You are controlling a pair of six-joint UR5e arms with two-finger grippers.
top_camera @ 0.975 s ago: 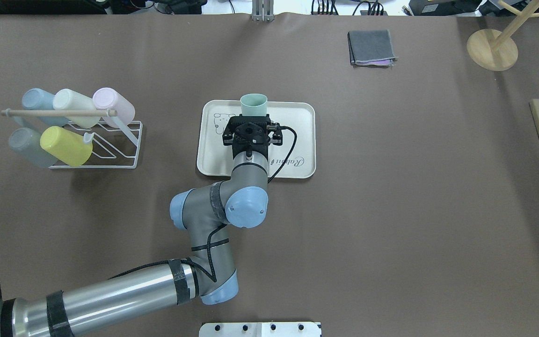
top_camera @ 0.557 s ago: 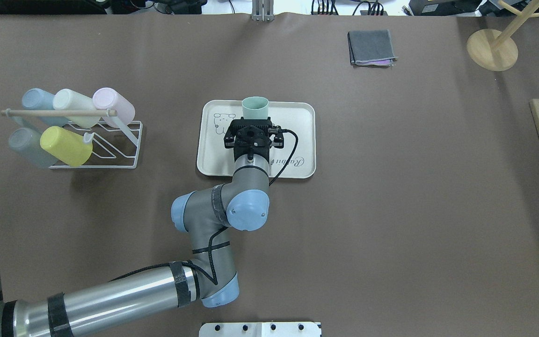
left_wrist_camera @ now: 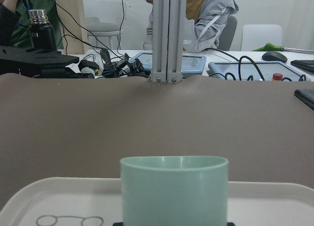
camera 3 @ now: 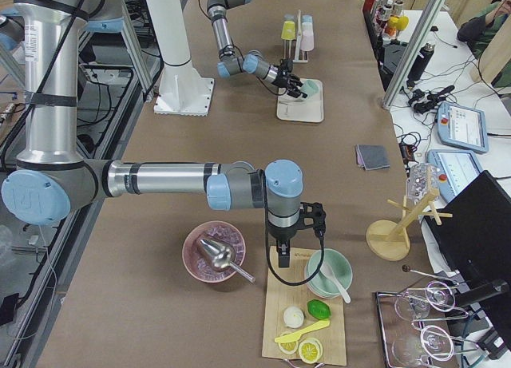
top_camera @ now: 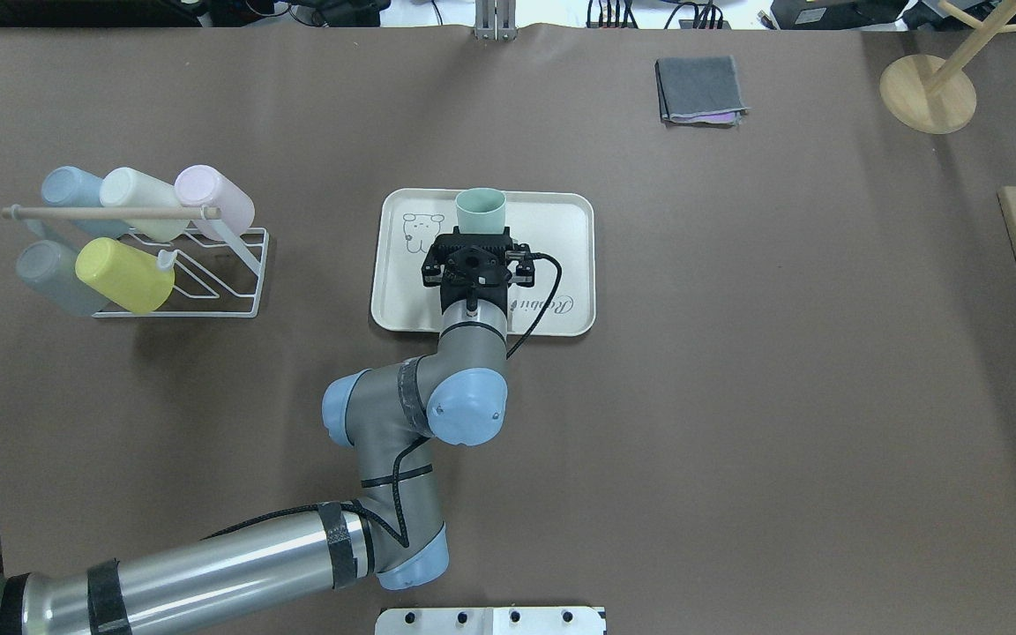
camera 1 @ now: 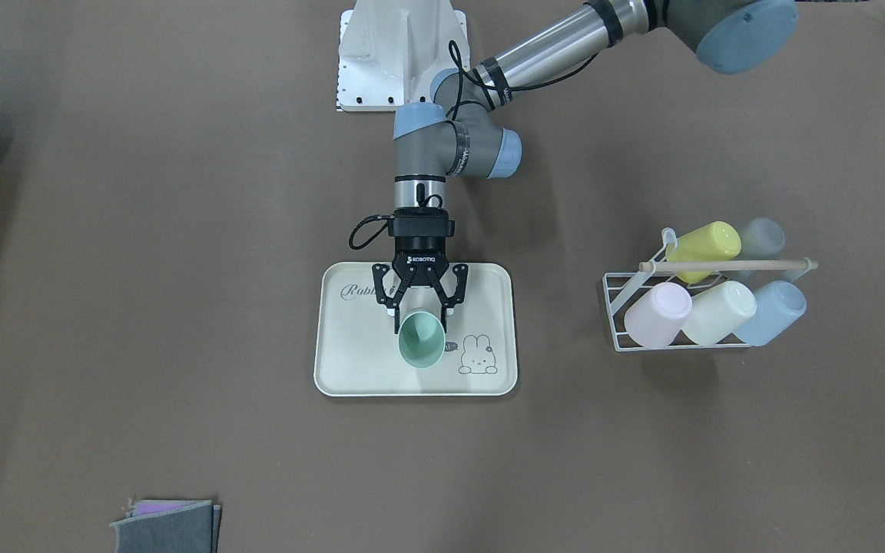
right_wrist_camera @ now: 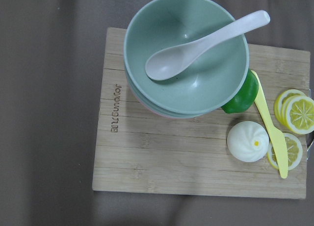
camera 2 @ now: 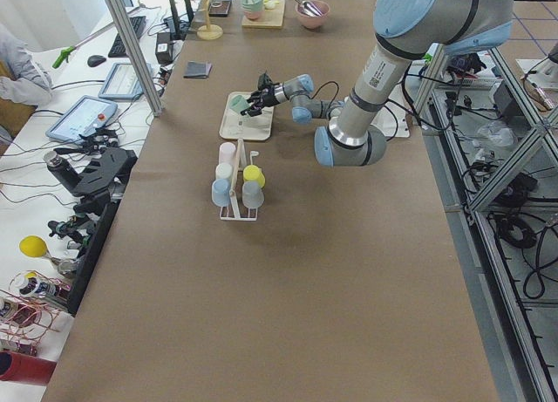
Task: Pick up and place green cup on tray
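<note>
The left hand [camera 1: 421, 313] is closed on the green cup [camera 1: 421, 342], which is tilted over the tray [camera 1: 335, 369]. Whether the right hand [camera 3: 283, 260] is clenched, I cannot tell.

The small mint-green plastic tumbler [camera 1: 421, 340] is plain and matte. The cream rectangular plastic tray [camera 1: 354, 365] bears grey script and a dark-outlined bunny. In the white wire rack [camera 1: 616, 343], the plastic cups [camera 1: 717, 311] are yellow, pink, cream and 2 pale blue.
</note>
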